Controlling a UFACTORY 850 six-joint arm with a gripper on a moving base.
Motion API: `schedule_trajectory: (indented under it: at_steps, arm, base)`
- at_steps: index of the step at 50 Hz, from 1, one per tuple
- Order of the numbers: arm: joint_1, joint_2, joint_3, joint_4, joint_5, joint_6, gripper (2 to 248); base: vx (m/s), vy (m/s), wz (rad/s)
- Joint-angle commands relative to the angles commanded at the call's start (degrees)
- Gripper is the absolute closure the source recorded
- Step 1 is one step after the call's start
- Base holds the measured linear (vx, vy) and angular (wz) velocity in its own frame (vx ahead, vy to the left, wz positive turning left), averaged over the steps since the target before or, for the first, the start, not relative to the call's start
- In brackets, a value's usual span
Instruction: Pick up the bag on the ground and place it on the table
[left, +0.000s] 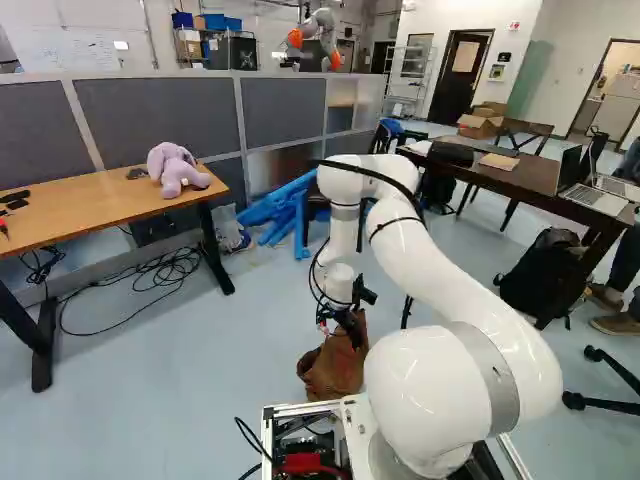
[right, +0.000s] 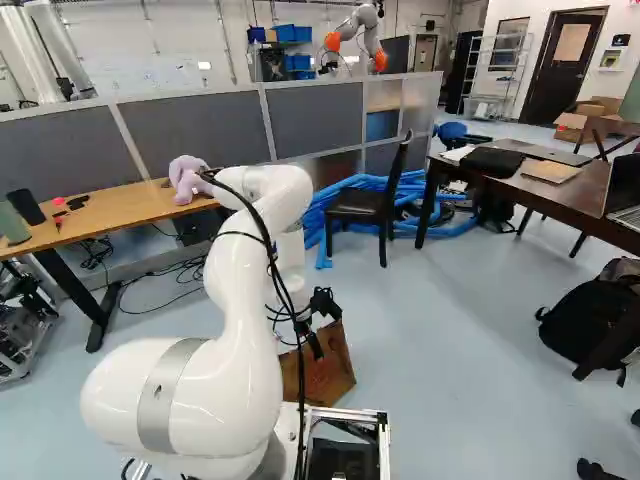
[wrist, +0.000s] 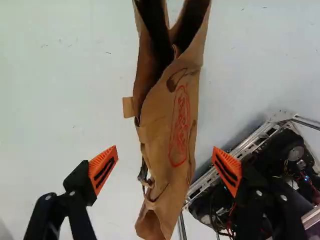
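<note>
While over the brown bag (wrist: 167, 120) on pale floor (left: 180, 400), hand (right: 313, 341) spread apart, grey partition (left: 160, 115) beyond.

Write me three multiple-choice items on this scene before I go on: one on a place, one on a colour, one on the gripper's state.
1. Where is the brown bag?
A) On a table
B) On the floor
C) On a chair

2. What colour is the plush toy?
A) Yellow
B) Green
C) Light purple

3. How does the gripper stand?
A) Open, with the bag not gripped
B) Shut on the bag
C) Shut on nothing

Right letters:
1: B, as both base views show the bag down on the floor beside the base.
2: C, as the toy looks light purple in both base views.
3: A, as the wrist view shows the orange pads wide apart, with a gap between each and the bag.
</note>
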Motion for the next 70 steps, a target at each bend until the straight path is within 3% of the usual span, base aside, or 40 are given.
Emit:
schedule_trajectory:
  at_steps: [34, 62, 63, 67, 68, 70]
  arm:
    - [-0.01, -7.53, -6.92, 0.00, 0.00, 0.00, 3]
    - [-0.01, -8.07, -7.42, 0.00, 0.00, 0.00, 7]
    - [-0.01, -8.07, -7.42, 0.00, 0.00, 0.00, 42]
    - [-0.01, -8.07, -7.42, 0.00, 0.00, 0.00, 42]
    - [-0.01, -8.07, -7.42, 0.00, 0.00, 0.00, 80]
    - [-0.01, -8.07, -7.42, 0.00, 0.00, 0.00, 80]
  base:
    - [0.000, 0.000, 0.000]
    - [0.000, 0.000, 0.000]
    - [0.000, 0.000, 0.000]
    - [0.000, 0.000, 0.000]
    - [0.000, 0.000, 0.000]
    - [0.000, 0.000, 0.000]
